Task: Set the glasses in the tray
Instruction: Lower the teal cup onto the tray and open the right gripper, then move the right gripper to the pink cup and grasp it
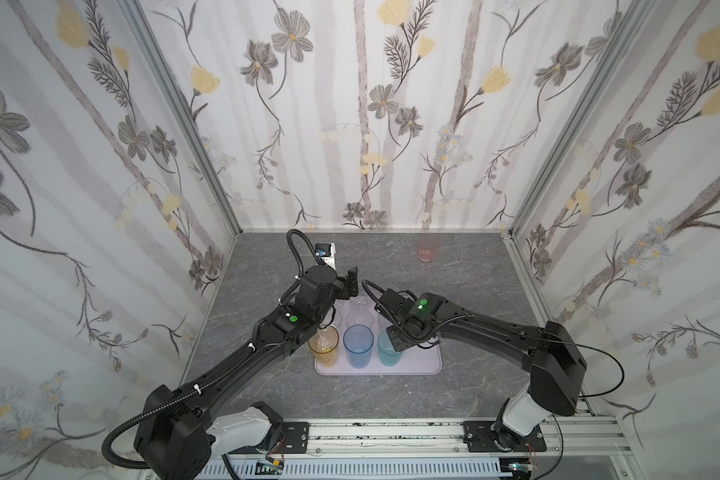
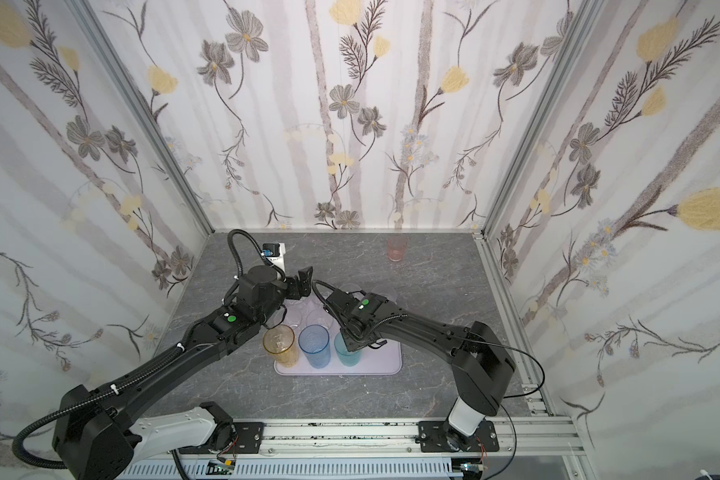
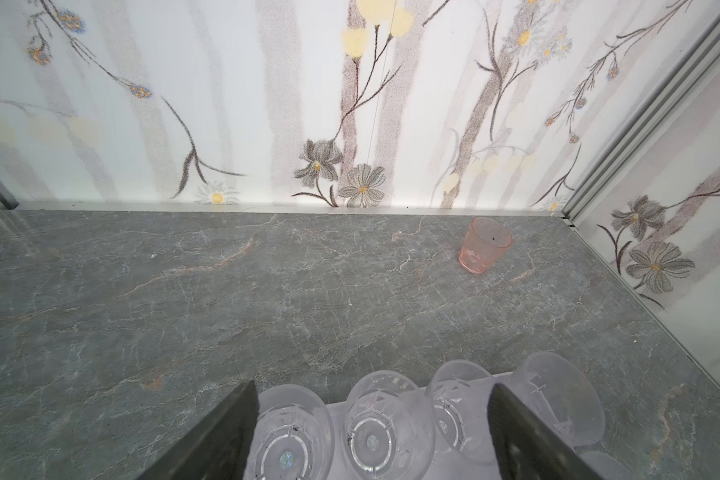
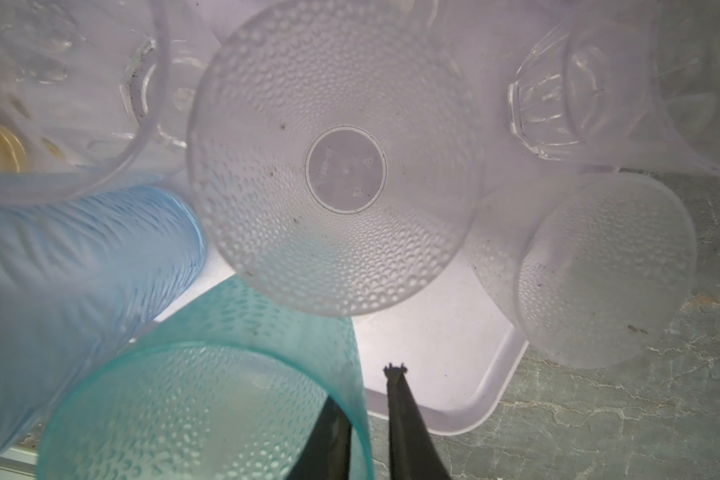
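one teal glass point(image 1: 388, 356) upright in tray point(image 1: 424, 363), mouth up

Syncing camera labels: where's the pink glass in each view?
Top view: pink glass stands alone at the far right of the table, well beyond the tray.
Top view: same place, far beyond the tray.
Left wrist: alone on bare table, beyond the clear glasses.
Right wrist: not in it.
Shared landmark: the lilac tray, partly visible in both wrist views too.
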